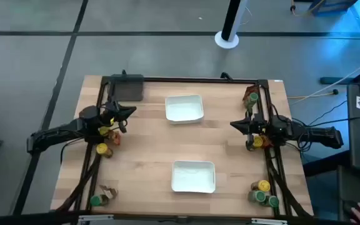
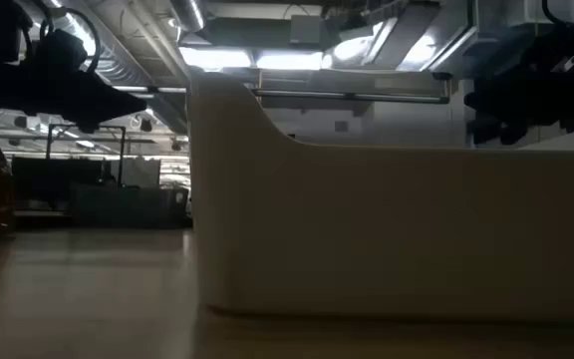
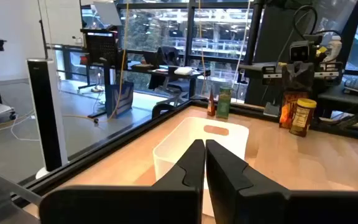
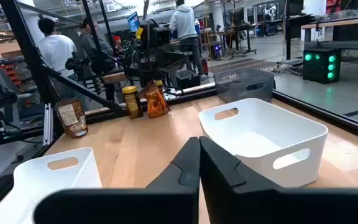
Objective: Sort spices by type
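Observation:
Spices stand in clusters along both side edges of the table. On the left are yellow-lidded jars (image 1: pixel 102 149), a green-lidded jar (image 1: pixel 95 200) and a brown packet (image 1: pixel 109 192). On the right are packets, yellow-lidded jars (image 1: pixel 263 185) and green-lidded jars (image 1: pixel 272 201). My left gripper (image 1: pixel 130 111) hovers shut near the left cluster, pointing toward the far white tray (image 1: pixel 184 107). My right gripper (image 1: pixel 233 124) hovers shut at the right side, pointing toward the table's middle. In the wrist views the left fingers (image 3: pixel 204 152) and the right fingers (image 4: pixel 199 149) hold nothing.
A second white tray (image 1: pixel 193 175) sits near the table's near edge, and its wall (image 2: pixel 367 229) fills the low view. A dark square bin (image 1: pixel 127 87) stands at the far left corner. A black frame rims the table. People stand in the room behind (image 4: pixel 55 43).

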